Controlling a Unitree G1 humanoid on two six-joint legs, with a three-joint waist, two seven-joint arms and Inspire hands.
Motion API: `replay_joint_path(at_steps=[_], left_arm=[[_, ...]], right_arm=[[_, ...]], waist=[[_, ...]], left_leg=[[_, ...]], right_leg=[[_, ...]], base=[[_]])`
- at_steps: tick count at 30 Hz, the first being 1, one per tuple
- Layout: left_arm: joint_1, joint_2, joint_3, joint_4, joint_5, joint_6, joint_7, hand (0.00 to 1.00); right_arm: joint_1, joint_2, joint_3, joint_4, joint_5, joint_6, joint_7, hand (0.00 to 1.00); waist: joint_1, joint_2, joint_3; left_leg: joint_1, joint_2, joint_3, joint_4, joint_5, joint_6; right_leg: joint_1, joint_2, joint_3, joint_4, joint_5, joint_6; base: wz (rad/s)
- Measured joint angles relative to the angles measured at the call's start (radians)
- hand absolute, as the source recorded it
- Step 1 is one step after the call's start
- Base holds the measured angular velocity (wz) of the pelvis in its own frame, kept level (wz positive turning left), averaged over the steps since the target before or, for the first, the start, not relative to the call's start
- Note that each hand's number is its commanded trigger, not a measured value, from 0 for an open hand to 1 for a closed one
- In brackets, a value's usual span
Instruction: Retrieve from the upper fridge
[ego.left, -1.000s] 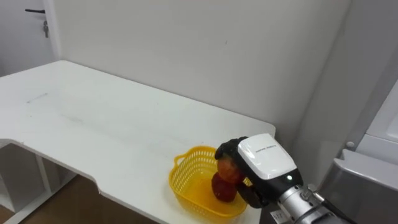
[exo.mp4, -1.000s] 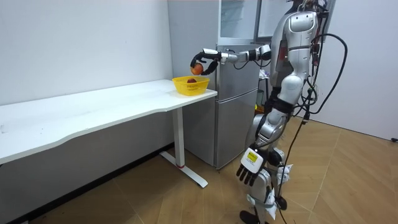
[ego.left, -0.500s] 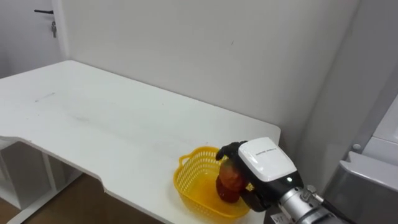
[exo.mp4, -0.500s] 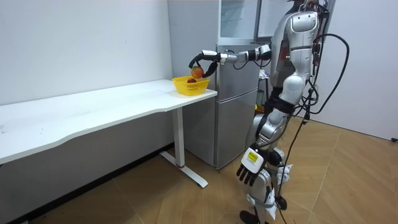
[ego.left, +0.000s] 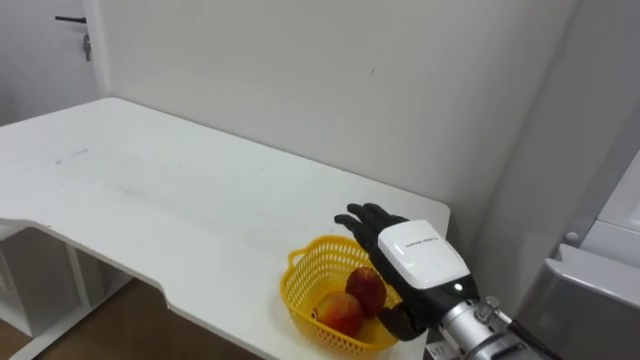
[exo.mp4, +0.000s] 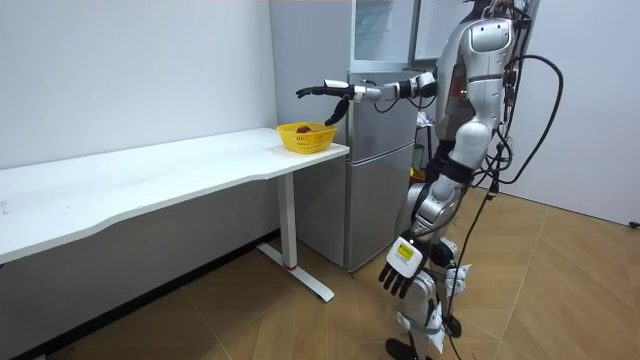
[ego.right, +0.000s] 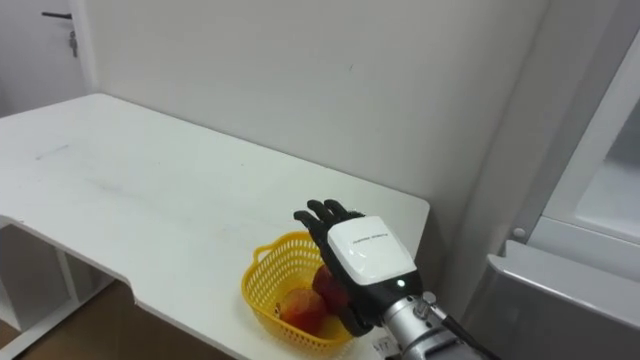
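No text, number or sign can be read. The white plate on the back of the right hand (ego.left: 418, 258), seen in the eye views, carries one short line of small dark print, too fine to make out. In the room view, the white plate on the back of the left hand (exo.mp4: 404, 266) bears a small yellow label, likewise unreadable.

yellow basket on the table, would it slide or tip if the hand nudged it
The yellow basket looks like thin openwork plastic, so probably light and apt to slide on the smooth table. The two red fruits inside sit low, so tipping seems unlikely, though they may roll. It stands near the table's edge.
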Motion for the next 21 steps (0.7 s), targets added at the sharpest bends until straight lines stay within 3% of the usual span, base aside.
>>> replay_joint_path(at_steps=[21], left_arm=[[-0.007,0.000,0.000,0.000,0.003,0.000,0.005,0.00]], right_arm=[[-0.012,0.000,0.000,-0.001,-0.001,-0.001,0.000,0.00]], waist=[[-0.002,-0.002,-0.0006]], left_leg=[[-0.005,0.000,0.001,0.001,0.000,0.000]], right_leg=[[-0.004,0.000,-0.002,0.000,0.000,0.000]], base=[[0.00]])
